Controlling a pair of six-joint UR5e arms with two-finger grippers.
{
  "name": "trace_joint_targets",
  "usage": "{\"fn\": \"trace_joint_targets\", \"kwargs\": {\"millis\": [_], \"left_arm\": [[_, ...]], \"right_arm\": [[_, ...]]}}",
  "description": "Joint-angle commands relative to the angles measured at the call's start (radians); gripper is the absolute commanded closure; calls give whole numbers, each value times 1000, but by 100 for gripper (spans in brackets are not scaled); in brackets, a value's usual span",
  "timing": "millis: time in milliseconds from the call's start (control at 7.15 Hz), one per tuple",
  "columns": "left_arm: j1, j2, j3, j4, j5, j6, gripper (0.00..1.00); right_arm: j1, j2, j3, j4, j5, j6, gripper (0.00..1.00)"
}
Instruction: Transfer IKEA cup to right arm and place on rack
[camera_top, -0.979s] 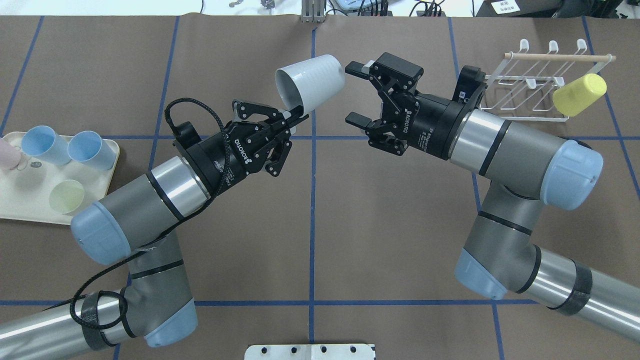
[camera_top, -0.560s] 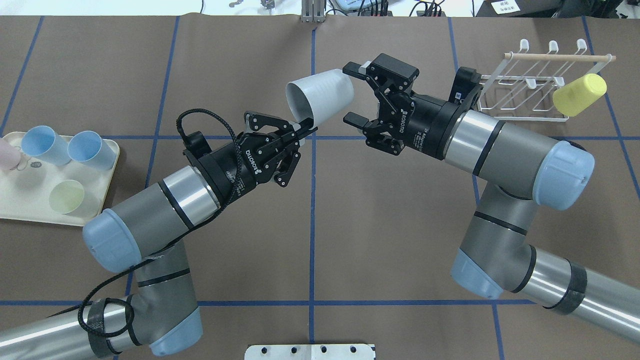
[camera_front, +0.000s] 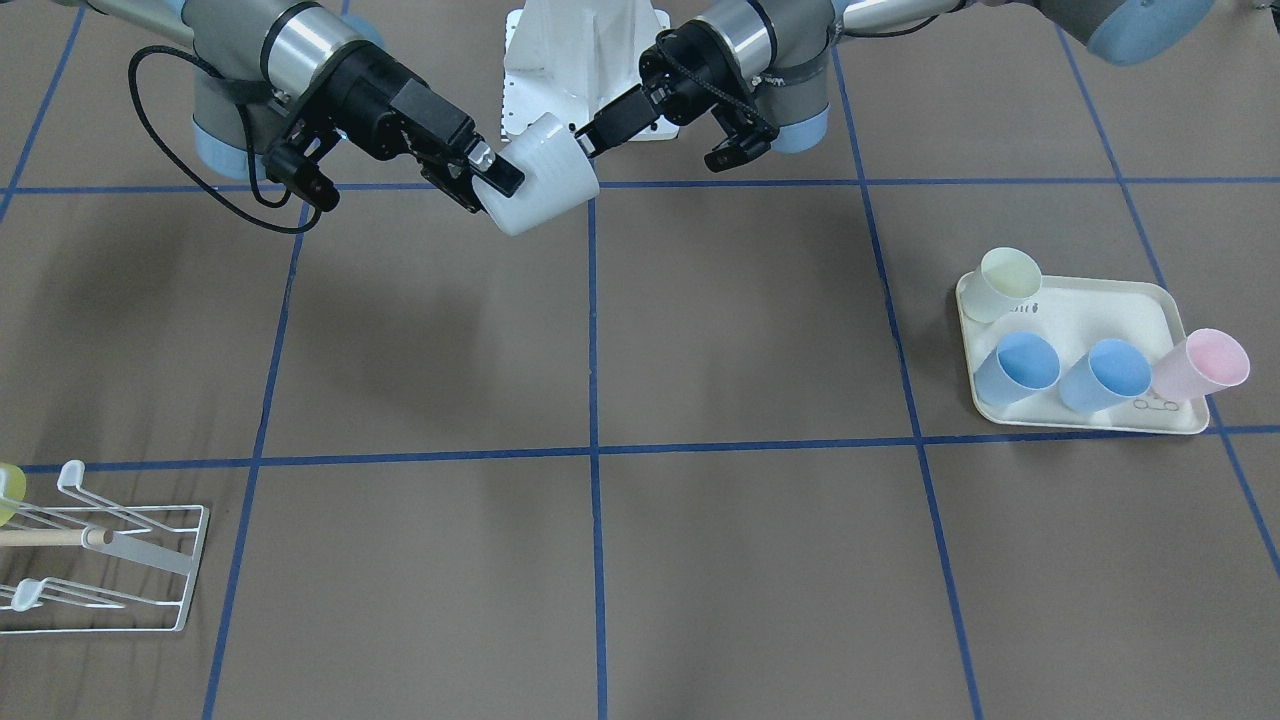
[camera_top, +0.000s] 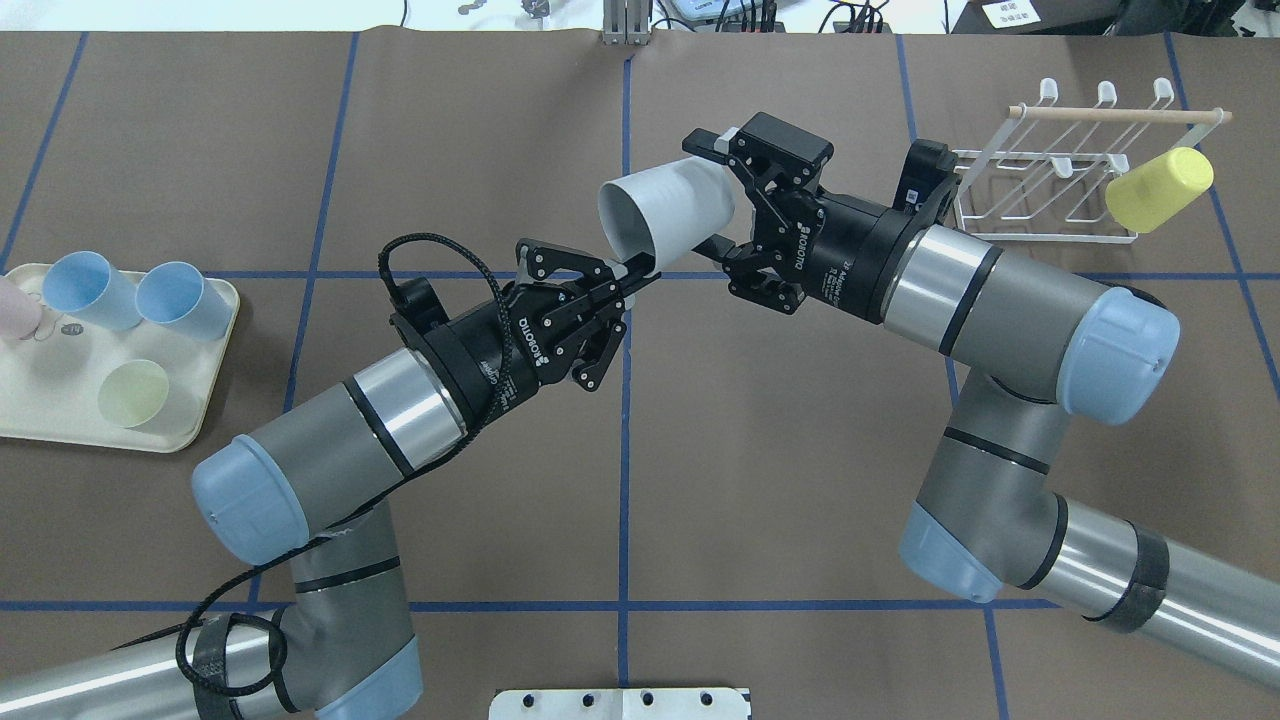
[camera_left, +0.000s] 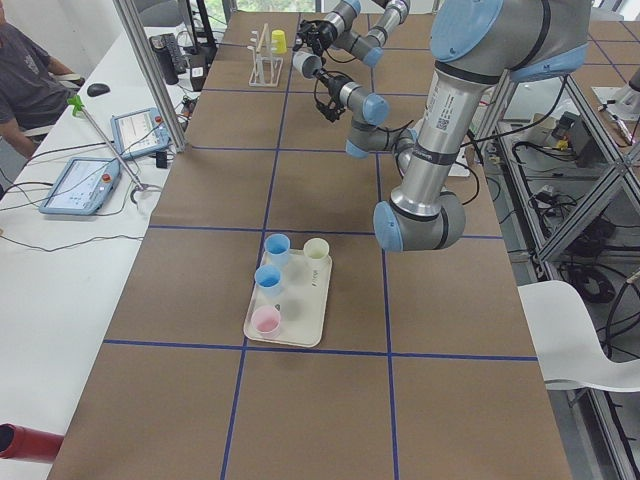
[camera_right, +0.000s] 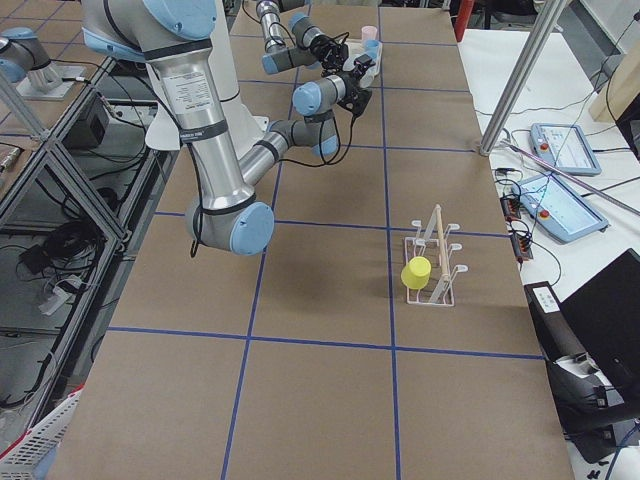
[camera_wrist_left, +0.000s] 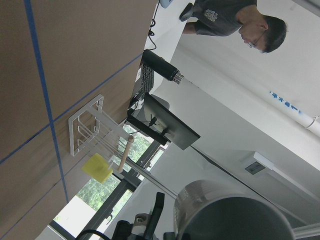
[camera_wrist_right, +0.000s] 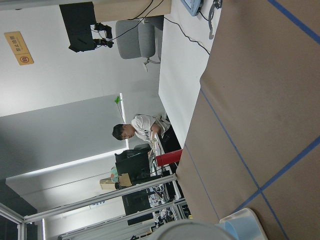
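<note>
Brown paper crossed with blue tape lines covers the worktop I'm watching. On my left arm's side, the cream tray carries four cups, mouths up: two blue cups, a pale green cup and a pink cup. At the far right corner, the white wire rack with its wooden dowel holds one yellow cup, tipped over a prong at its outer end. Between the arms, above the worktop's middle line, the white cup lies on its side in the air. My left pincer is clamped narrow on its rim. My right pincer stands wide, its fingers straddling the cup's closed end; I cannot tell whether they touch it.
</note>
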Motion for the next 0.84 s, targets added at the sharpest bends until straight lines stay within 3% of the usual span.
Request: {"fn": "trace_joint_targets", "kwargs": {"millis": [0, 140, 280, 699], "left_arm": [[10, -5, 1, 1, 6, 8, 100], [7, -3, 1, 1, 6, 8, 91], [0, -2, -4, 0, 4, 16, 1], [-3, 0, -16, -3, 3, 89, 0]], "right_arm": [[-15, 21, -6, -1, -23, 0, 51], [-18, 24, -17, 0, -21, -8, 100], [-16, 21, -17, 2, -18, -12, 100], [-7, 20, -19, 2, -20, -41, 100]]}}
